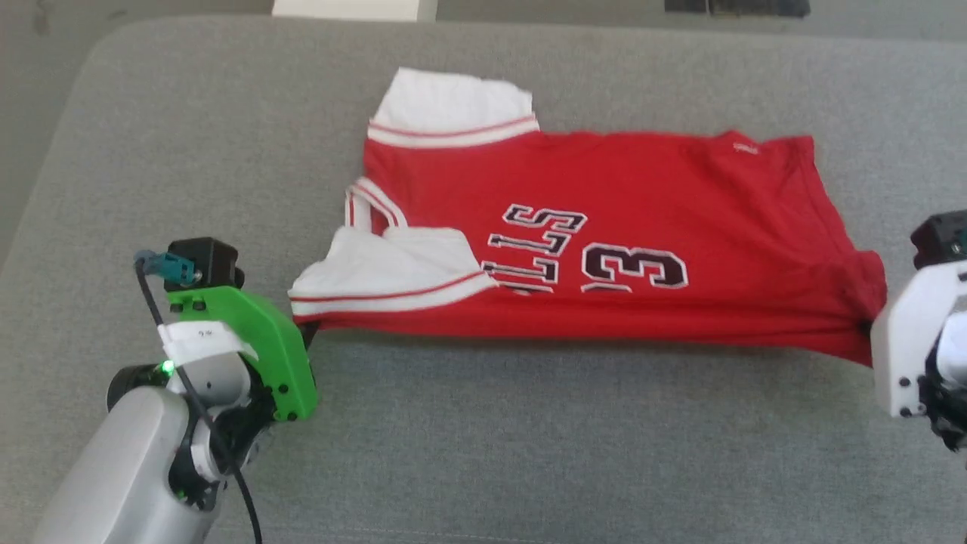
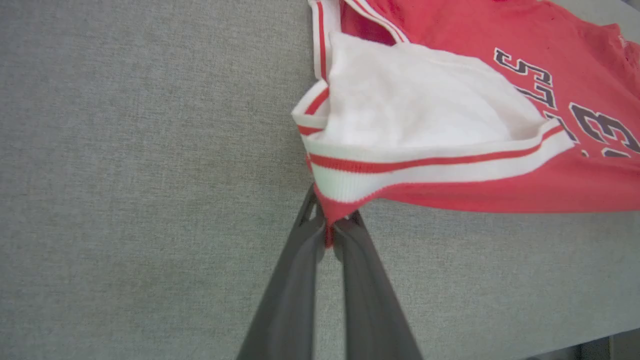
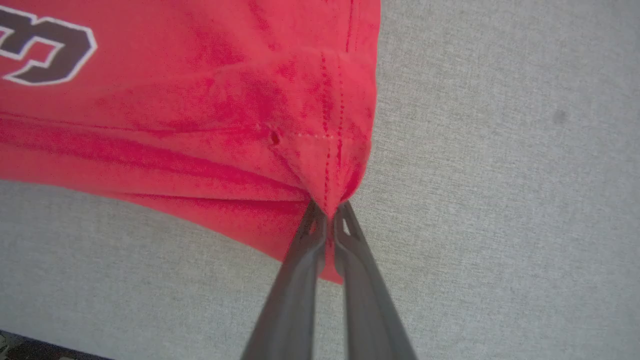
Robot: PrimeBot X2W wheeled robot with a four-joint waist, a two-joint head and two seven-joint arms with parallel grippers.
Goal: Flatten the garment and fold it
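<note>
Red garment (image 1: 619, 249) lying partly folded, print up, on grey padded surface (image 1: 483, 453). Left gripper (image 2: 331, 224) pinching near corner below white sleeve (image 2: 425, 100); right gripper (image 3: 330, 212) pinching hem corner at side seam, near edge hanging taut between them. Fabric looking light, soft and limp; seamed corners likely offering surest hold.

A white sleeve (image 1: 385, 264) hides part of the garment's (image 1: 642, 181) lettering (image 1: 540, 242). In the head view, the right gripper's (image 3: 330, 212) white housing (image 1: 906, 355) hides its fingers and runs off-frame.
</note>
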